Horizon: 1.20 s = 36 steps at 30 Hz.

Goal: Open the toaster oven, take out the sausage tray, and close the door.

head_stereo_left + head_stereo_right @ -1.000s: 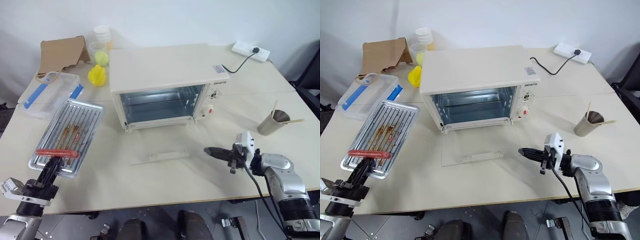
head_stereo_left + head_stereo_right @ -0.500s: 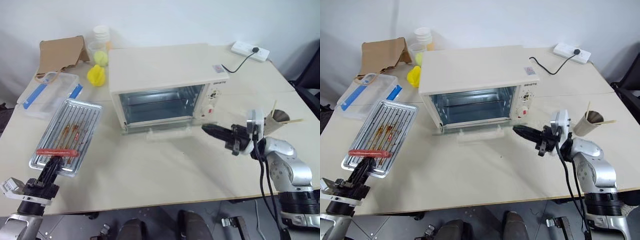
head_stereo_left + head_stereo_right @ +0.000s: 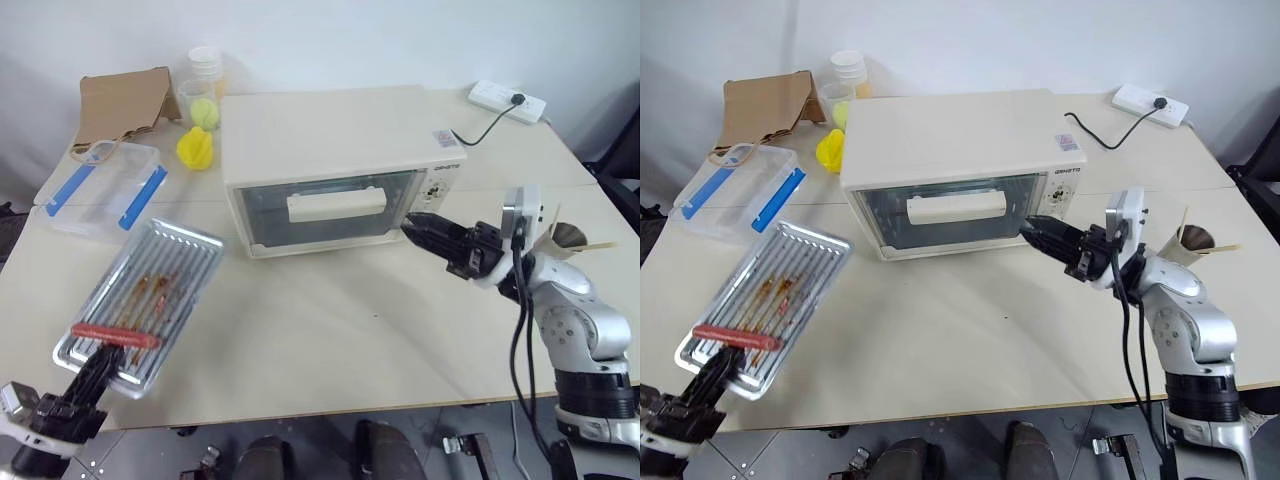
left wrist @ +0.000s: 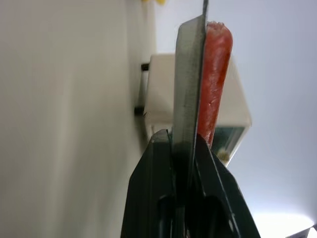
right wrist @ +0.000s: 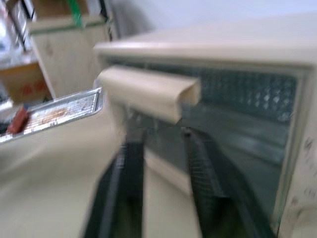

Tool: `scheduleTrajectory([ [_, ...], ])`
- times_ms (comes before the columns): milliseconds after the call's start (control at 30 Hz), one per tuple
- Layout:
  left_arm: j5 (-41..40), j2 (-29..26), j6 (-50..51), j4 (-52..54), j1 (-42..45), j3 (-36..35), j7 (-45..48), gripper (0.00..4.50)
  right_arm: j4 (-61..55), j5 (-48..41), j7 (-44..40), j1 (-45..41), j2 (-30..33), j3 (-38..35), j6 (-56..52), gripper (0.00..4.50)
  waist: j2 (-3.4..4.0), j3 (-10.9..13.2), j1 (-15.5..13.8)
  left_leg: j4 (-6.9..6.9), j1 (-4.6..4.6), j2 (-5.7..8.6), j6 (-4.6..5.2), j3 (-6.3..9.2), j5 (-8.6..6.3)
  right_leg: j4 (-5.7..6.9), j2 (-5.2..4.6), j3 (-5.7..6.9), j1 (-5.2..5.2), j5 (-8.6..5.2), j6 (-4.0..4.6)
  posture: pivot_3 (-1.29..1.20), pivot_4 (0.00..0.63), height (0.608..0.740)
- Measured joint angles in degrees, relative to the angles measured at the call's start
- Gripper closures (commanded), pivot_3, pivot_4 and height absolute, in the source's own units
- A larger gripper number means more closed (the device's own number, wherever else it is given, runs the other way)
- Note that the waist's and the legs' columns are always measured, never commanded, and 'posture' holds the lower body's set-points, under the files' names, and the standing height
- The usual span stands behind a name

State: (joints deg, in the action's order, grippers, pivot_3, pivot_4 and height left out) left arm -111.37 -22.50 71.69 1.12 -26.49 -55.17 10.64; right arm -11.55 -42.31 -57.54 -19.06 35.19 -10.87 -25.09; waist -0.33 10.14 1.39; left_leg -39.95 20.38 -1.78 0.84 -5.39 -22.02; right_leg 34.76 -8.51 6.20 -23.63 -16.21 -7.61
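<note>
The toaster oven is cream-white, and its door is see-through glass with a cream-white bar. The sausage tray is shiny silver with ribs and brown stains, and its sausage is red. The worktop is pale beige. Both claws are black.

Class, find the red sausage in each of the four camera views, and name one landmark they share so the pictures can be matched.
Left eye view: sausage lies across the near end of the sausage tray, lower left.
Right eye view: same place, lower left.
Left wrist view: seen lengthwise, upper centre, beside the tray's edge.
Right wrist view: far left, a red tip on the tray.
Shared landmark: the toaster oven.
</note>
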Motion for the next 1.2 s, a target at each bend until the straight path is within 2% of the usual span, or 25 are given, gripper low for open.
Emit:
scheduleTrajectory([
  [233, 0.0, -9.8, 3.1, -0.5, -6.9, 4.0, 6.6, 4.50, -6.8, 3.1, -9.3, 12.3, 6.8, -0.7, 5.2, 0.02, 0.06, 0.0, -0.3, -0.03, -0.02, -0.07, 0.07, -0.14, -0.08, -0.46, -0.05, -0.10, 0.05, -0.03, 0.06, 0.00, 0.150, 0.740],
  [400, 0.0, -15.1, 3.4, -1.2, -5.0, 12.2, 7.8, 4.50, -8.6, 4.6, -10.9, 16.9, 7.4, -1.2, 8.2, 0.02, 0.06, 0.0, -0.3, -0.03, -0.05, -0.10, 0.06, -0.15, -0.08, -0.45, -0.07, -0.14, 0.05, -0.03, 0.06, 0.00, 0.150, 0.740],
  [500, 0.0, -17.6, 3.4, -1.3, -1.1, 17.7, 7.8, 4.50, -8.9, 4.7, -10.7, 19.5, 7.4, -3.7, 9.3, 0.02, 0.09, 0.0, -0.6, -0.02, -0.05, -0.08, 0.06, -0.12, -0.09, -0.42, -0.09, -0.15, 0.04, -0.03, 0.06, 0.00, 0.150, 0.740],
  [633, 3.3, -22.8, 5.2, -1.6, 10.2, 28.9, 7.8, 4.50, -11.3, 5.9, -10.9, 27.0, 8.5, -8.7, 11.7, 0.02, 0.22, 0.0, -2.0, -0.03, -0.05, 0.06, 0.05, -0.16, -0.09, -0.31, -0.05, -0.14, 0.05, -0.03, 0.06, 0.00, 0.150, 0.740],
  [700, 4.8, -23.8, 5.8, -1.9, 13.4, 31.8, 8.0, 4.50, -12.1, 6.2, -10.7, 29.0, 8.5, -10.4, 12.5, 0.02, 0.22, 0.0, -1.9, -0.02, -0.04, 0.13, 0.06, -0.27, -0.09, -0.27, 0.03, -0.11, 0.07, -0.02, 0.05, 0.00, 0.150, 0.740],
  [867, 9.1, -23.3, 6.9, -5.5, 26.3, 40.3, 8.2, 4.50, -15.3, 6.7, -8.5, 35.8, 8.2, -15.3, 13.8, 0.02, 0.29, 0.0, -2.3, -0.06, -0.13, 0.13, 0.04, -0.37, -0.05, -0.15, 0.11, -0.10, 0.10, -0.01, 0.01, 0.00, 0.150, 0.740],
  [1200, 17.2, -17.6, 10.3, -11.6, 40.9, 46.9, 7.6, 4.50, -20.9, 6.5, -4.7, 44.5, 6.5, -21.2, 13.9, 0.02, 0.61, -0.2, -5.2, -0.13, -0.17, 0.52, 0.21, -0.11, 0.32, -0.50, -0.11, -0.29, 0.42, 0.12, -0.19, 0.00, 0.150, 0.740],
])
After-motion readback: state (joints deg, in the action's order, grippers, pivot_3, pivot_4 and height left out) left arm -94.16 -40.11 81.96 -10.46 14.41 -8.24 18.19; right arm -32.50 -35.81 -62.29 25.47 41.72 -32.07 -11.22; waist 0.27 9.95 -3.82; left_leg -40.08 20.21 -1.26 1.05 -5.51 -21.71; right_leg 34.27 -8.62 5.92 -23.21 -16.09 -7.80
